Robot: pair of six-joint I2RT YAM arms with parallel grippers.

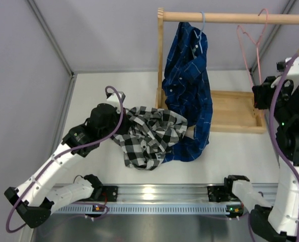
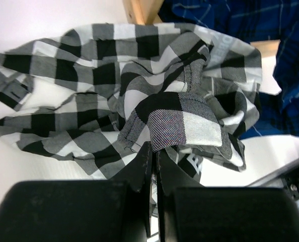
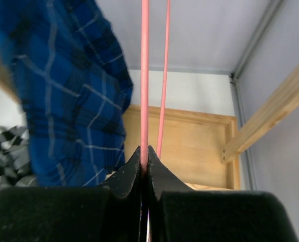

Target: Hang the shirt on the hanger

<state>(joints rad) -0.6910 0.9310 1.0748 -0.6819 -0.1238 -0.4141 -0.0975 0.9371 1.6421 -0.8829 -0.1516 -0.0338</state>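
While our right claw (image 3: pixel 144 157) clamps the hanger (image 3: pixel 145 75) on the rail (image 1: pixel 230 17), our left claw (image 2: pixel 152 151) grips the shirt (image 2: pixel 104 75) heaped on the surface (image 1: pixel 104 166); next, we judge, the hanger needs taking off the rail and bringing to the shirt.

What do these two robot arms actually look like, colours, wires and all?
The left arm and right arm match: white tubular links joined by chunky black joints, with a purple cable looping loosely along each. The left gripper and right gripper each end in two flat black fingers.
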